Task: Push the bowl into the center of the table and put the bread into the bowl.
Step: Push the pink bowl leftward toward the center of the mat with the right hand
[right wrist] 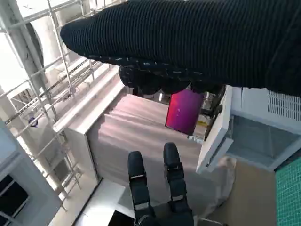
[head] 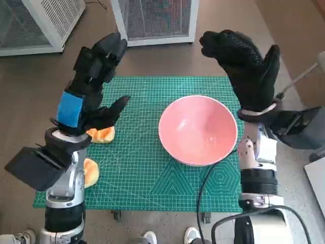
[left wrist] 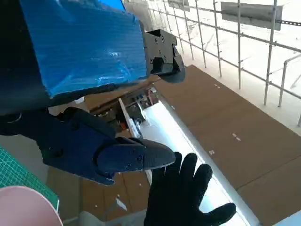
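A pink bowl (head: 198,129) sits upright on the green cutting mat (head: 147,173), right of the mat's middle; its rim shows in a corner of the left wrist view as bowl (left wrist: 23,207). One piece of bread (head: 101,134) lies at the mat's left, partly under my left hand. A second bread (head: 91,173) lies nearer the front, half hidden by my left forearm. My left hand (head: 94,81) is raised above the mat's left side, fingers apart, holding nothing. My right hand (head: 246,66) is lifted above the bowl's far right, fingers spread and empty; it also shows as right hand (left wrist: 183,197).
White mesh cabinets (head: 155,20) stand beyond the table's far edge. A black cable (head: 203,188) crosses the mat's front right. A person's shoes (head: 190,235) show below the table's front edge. A dark box (head: 297,127) is mounted on my right wrist.
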